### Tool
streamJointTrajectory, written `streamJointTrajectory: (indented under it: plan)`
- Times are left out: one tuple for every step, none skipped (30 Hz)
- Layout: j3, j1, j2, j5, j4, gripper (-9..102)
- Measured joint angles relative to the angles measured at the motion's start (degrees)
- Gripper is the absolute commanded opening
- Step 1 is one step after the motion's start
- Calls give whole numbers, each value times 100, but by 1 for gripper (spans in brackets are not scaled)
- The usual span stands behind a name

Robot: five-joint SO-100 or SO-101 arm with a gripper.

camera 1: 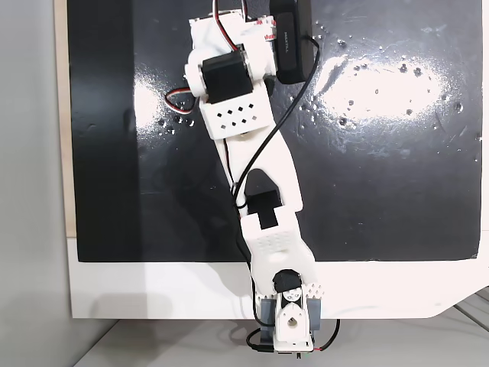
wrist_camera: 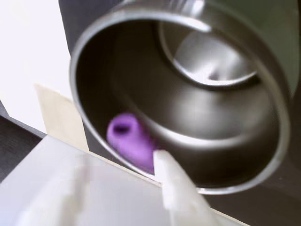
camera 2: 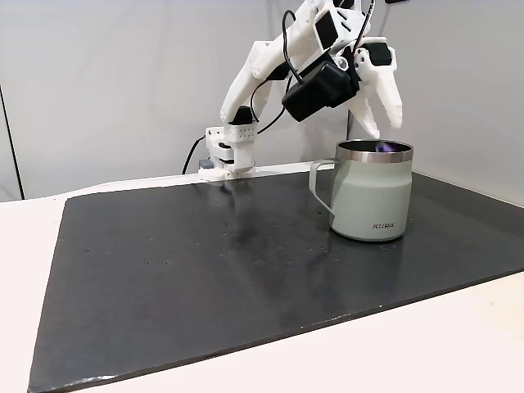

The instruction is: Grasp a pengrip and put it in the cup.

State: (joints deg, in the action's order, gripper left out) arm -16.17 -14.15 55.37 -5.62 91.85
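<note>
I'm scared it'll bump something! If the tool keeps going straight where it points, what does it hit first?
Probably the shiny inside of the cup. The tool points down into its mouth, with the purple pengrip at its tips. Depth is hard to judge.

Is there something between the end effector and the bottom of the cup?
In the wrist view, the purple pengrip hangs at the end effector, over the cup's opening. Beyond it the steel inside is bare down to the bottom.

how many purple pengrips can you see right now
1. The pengrip is at the mouth of the cup, against the tip of the claw in the wrist view. Others could be hidden behind the arm.
</note>
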Motion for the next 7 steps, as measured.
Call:
streamJointTrajectory:
  plan:
    - [0,18,0,-18,0,23]
    - [0,35,0,-18,0,23]
    - [0,35,0,-18,0,23]
    - [0,35,0,-18,0,23]
    - [0,18,0,-18,0,22]
    - [0,0,0,-18,0,22]
    - [0,-9,0,-18,0,22]
